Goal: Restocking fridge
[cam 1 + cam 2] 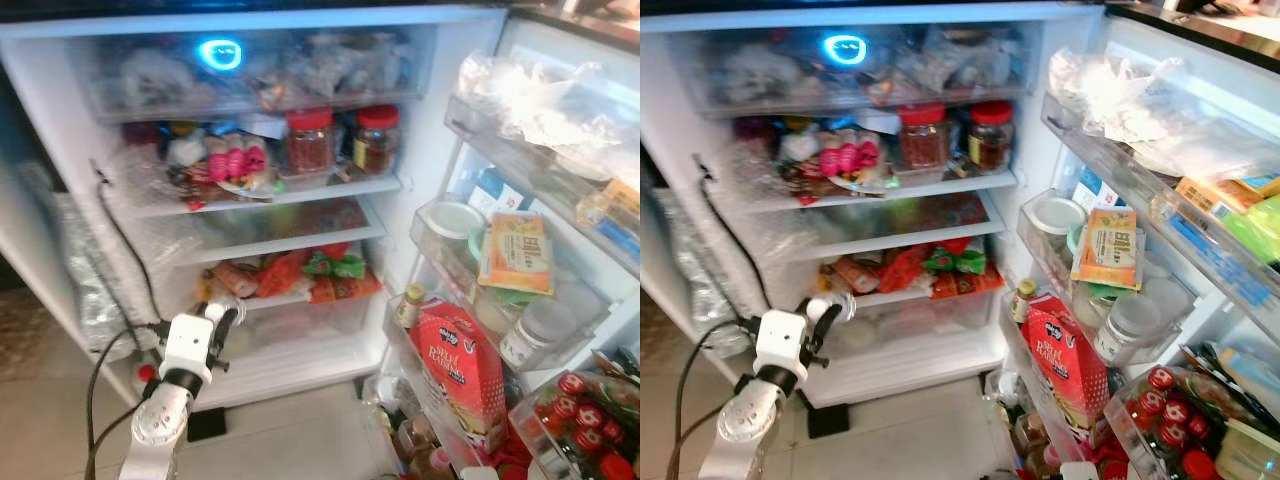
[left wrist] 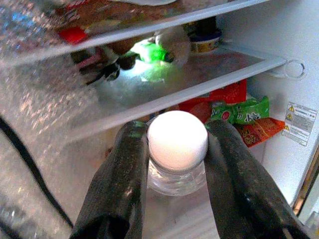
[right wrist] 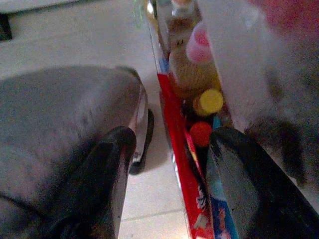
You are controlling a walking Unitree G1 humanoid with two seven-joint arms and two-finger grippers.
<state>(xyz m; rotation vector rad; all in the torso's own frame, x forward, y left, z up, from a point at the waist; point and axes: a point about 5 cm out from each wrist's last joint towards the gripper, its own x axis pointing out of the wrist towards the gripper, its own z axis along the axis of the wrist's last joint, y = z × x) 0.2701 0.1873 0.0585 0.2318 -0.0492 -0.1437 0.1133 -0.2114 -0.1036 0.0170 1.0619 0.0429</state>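
Fridge shelves (image 1: 300, 240) are standing open ahead; left end effector (image 2: 177, 149) is clenching a white-capped bottle (image 2: 177, 144) upright, just below them; right end effector (image 3: 169, 164) is gaping empty.

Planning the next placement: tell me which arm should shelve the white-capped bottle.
Left. The left gripper is already shut on the white-capped bottle, held at the fridge's lower shelves. The right gripper hangs empty over the floor.

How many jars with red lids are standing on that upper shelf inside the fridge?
2: the left jar and the right jar stand side by side at the shelf's right end. Others may hide behind the packets.
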